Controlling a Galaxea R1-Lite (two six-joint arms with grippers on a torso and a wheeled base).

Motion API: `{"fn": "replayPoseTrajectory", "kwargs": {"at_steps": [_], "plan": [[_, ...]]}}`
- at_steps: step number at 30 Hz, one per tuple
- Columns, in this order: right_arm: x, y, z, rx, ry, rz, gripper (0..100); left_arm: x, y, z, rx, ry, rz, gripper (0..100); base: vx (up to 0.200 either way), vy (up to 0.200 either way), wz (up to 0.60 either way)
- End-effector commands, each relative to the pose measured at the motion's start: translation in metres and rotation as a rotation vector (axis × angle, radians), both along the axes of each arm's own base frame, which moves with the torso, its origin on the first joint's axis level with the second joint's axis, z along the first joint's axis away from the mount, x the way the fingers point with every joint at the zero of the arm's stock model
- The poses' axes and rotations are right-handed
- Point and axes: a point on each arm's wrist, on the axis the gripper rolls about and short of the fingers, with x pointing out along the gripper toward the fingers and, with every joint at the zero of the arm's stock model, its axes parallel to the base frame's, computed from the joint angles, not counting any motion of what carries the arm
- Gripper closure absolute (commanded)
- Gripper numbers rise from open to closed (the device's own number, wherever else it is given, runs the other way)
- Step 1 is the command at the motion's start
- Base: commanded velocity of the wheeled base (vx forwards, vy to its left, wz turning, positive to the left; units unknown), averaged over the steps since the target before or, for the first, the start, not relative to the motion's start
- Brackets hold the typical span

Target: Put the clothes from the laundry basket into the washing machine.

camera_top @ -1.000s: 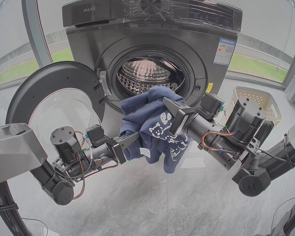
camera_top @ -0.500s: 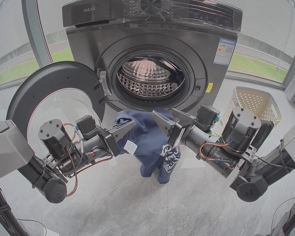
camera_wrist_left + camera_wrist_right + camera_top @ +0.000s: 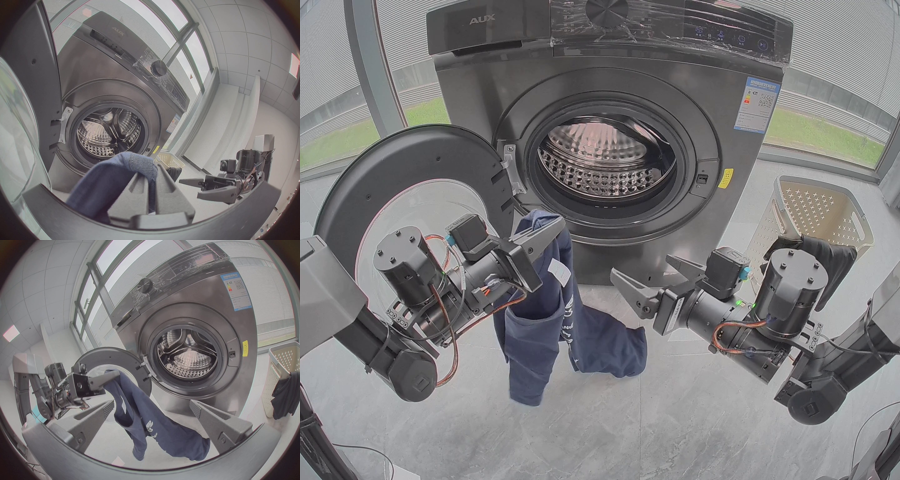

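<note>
While left gripper (image 3: pixel 555 224) pinches dangling navy shirt (image 3: pixel 532 350), right gripper (image 3: pixel 644 270) jaws spread, washing machine (image 3: pixel 612 81) open

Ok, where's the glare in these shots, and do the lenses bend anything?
Head view: daylight glints off the drum and the plastic film on the washing machine, whose edges bow outward. Left wrist view: dark rounded corners, and the window frames curve. Right wrist view: the same round framing, with a bright ceiling light glowing.
</note>
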Motion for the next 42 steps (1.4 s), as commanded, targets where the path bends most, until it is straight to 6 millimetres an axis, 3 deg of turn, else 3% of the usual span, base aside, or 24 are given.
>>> {"fn": "replayPoseTrajectory", "kwargs": {"at_steps": [1,12,21,29,42], "plan": [[-0.002,-0.002,-0.008,-0.032,0.018,0.002,0,0.002,-0.003,0.004,-0.013,-0.016,0.019,100,0.0,0.0,0.0],[-0.001,0.013,-0.026,-0.069,0.048,0.03,0,0.014,-0.007,0.02,-0.075,-0.07,0.105,100,0.0,0.0,0.0],[0.016,0.052,-0.055,-0.073,0.04,0.066,0,0.02,-0.009,0.027,-0.106,-0.094,0.146,100,0.0,0.0,0.0],[0.032,0.08,-0.064,-0.064,-0.01,0.081,0,0.019,-0.011,0.027,-0.106,-0.095,0.142,100,0.0,0.0,0.0],[0.047,0.11,-0.1,-0.081,0.005,0.1,0,0.02,-0.011,0.025,-0.104,-0.091,0.142,100,0.0,0.0,0.0]]}}
